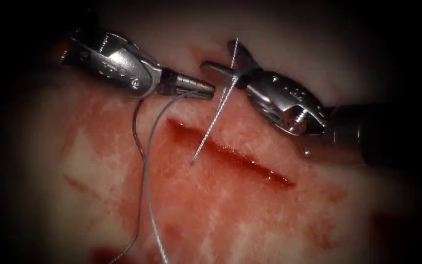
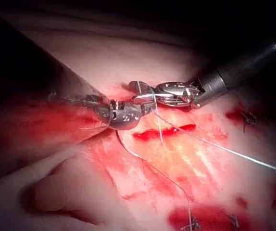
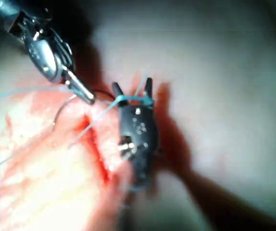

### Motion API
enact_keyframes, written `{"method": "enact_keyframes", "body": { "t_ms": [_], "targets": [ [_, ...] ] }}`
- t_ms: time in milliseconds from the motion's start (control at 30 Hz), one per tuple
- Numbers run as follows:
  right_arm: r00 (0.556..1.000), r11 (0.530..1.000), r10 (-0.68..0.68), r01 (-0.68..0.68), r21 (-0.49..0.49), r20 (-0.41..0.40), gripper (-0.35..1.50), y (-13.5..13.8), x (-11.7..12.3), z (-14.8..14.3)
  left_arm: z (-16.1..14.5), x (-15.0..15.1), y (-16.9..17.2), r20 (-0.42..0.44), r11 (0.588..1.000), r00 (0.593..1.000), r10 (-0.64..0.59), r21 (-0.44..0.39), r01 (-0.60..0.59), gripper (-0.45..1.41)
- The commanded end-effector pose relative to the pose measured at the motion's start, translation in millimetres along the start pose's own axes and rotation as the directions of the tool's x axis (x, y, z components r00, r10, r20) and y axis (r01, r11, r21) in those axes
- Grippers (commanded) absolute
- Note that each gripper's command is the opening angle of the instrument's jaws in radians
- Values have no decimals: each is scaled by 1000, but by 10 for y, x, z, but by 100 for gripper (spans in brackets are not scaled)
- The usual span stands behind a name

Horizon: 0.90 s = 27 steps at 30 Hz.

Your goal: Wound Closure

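Observation:
The cut (image 1: pixel 230 152) runs slantwise across the tissue (image 1: pixel 250 220). My left tool (image 1: pixel 199 89) sits above the cut's upper end, shut on the dark curved needle (image 1: pixel 136 124). The needle hangs free of the tissue, on the cut's left side. Grey thread (image 1: pixel 147 186) trails from it down the tissue. My right tool (image 1: pixel 223 61) stands open just right of the left tool, with a turn of thread wound round its jaws. A taut strand (image 1: pixel 211 122) runs from there down into the tissue at the cut's left lip. The needle (image 2: pixel 121 139) also curves below the left tool (image 2: pixel 128 113).
Red fluid (image 1: pixel 108 254) stains the tissue around and below the cut. Dark stitches (image 2: pixel 246 119) sit in the tissue off to one side, with more (image 2: pixel 234 221) further along.

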Motion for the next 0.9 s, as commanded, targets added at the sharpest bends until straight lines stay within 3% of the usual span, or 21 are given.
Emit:
{"method": "enact_keyframes", "body": {
  "t_ms": [33, 500, 767, 900],
  "targets": [
    [1000, 1000, 5, -6, 17, 3, -35, -5, -5, 2, 6, -2, 5, -1, 1000, 1000, -1, -1, 1, -35],
    [1000, 1000, 2, -1, 19, -15, -35, -18, 7, -12, -2, -3, 8, -6, 1000, 1000, -4, -6, 4, -35],
    [995, 996, -90, 91, 7, -31, -35, -46, -7, -32, -24, -14, -3, 48, 996, 995, -86, 14, 86, -35],
    [986, 985, -169, 169, -40, -10, -35, -85, -25, -47, -37, -26, -19, 77, 991, 988, -132, 23, 130, -35]
  ]
}}
